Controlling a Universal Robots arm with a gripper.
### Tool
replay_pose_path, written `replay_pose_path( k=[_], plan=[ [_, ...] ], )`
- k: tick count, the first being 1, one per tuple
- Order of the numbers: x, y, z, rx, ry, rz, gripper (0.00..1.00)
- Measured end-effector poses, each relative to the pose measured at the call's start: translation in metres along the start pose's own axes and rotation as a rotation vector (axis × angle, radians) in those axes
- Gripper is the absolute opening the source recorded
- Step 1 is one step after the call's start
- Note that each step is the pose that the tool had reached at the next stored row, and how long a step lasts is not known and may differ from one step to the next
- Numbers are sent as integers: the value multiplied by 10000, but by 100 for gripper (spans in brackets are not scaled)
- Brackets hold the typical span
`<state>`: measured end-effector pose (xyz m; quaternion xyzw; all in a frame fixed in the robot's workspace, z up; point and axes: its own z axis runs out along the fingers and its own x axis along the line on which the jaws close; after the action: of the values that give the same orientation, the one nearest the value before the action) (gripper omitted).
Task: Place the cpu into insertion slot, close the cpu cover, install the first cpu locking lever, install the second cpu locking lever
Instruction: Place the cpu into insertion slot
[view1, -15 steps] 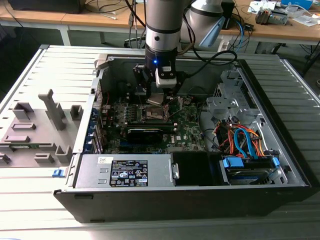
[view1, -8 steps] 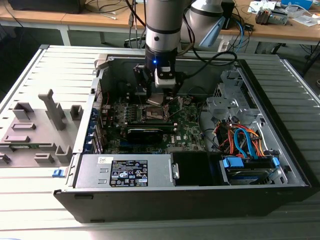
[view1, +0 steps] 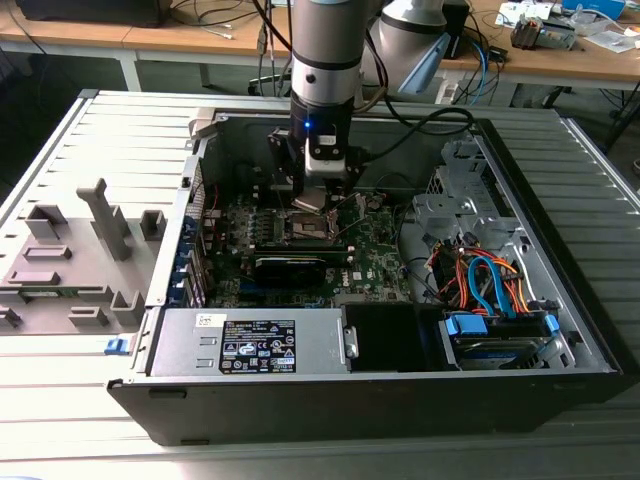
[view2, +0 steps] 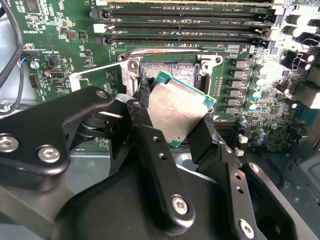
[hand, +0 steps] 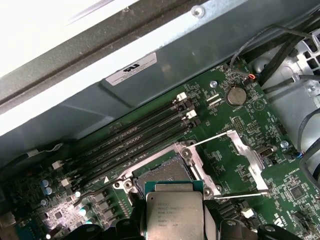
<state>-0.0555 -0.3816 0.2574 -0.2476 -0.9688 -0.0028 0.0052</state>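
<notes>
Clamps cpu (view2: 178, 106) by its edges in gripper (view2: 172, 125) | holds it tilted just above insertion slot (view2: 176, 70), unseated | cpu cover (hand: 248, 156) swung open beside slot on motherboard (hand: 240, 122)

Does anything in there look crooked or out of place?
Only the cpu: the gripper holds it over the insertion slot, askew to the slot's edges in the second wrist view, not seated. The cpu cover stands swung open beside the slot in the first wrist view. Nothing looks damaged.
</notes>
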Motion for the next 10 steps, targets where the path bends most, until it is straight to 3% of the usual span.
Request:
replay_pose_path(
  k=[10],
  plan=[
    [0, 0, 8, -1, -1, 257, 55]
  ],
)
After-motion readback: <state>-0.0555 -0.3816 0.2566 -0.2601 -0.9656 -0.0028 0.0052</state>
